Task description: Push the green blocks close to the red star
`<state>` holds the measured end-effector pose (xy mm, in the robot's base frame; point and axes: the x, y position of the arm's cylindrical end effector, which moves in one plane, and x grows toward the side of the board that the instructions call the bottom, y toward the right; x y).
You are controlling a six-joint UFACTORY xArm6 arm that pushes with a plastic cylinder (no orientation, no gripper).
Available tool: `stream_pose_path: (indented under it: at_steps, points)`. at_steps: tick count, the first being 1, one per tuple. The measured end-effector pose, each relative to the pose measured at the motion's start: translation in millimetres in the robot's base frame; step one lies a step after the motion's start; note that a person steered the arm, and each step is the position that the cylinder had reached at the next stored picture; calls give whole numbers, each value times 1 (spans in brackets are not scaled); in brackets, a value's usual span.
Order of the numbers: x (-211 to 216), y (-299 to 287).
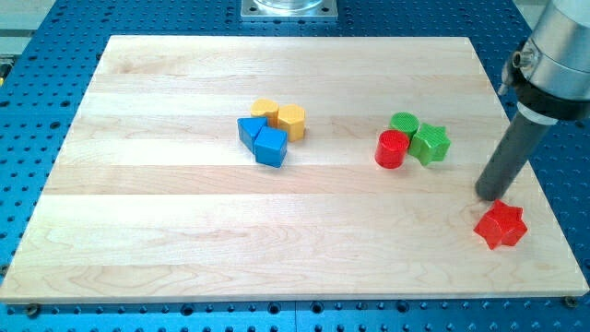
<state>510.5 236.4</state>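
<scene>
The red star lies near the board's right edge, low in the view. A green cylinder and a green star sit together up and to the left of it, touching a red cylinder. My tip rests on the board just above and slightly left of the red star, to the right of and below the green star, apart from the green blocks.
A cluster left of the board's centre holds two yellow blocks and two blue blocks. The wooden board lies on a blue perforated table. A metal mount is at the view's top.
</scene>
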Motion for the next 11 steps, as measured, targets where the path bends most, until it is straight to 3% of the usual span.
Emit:
stream_pose_path:
  at_steps: [1,2,3,4,6,9,11]
  points:
    - [30,-8]
    - [10,-33]
    - [22,-106]
    - [6,-164]
    - [-83,-145]
    - [-142,-95]
    - [-61,-53]
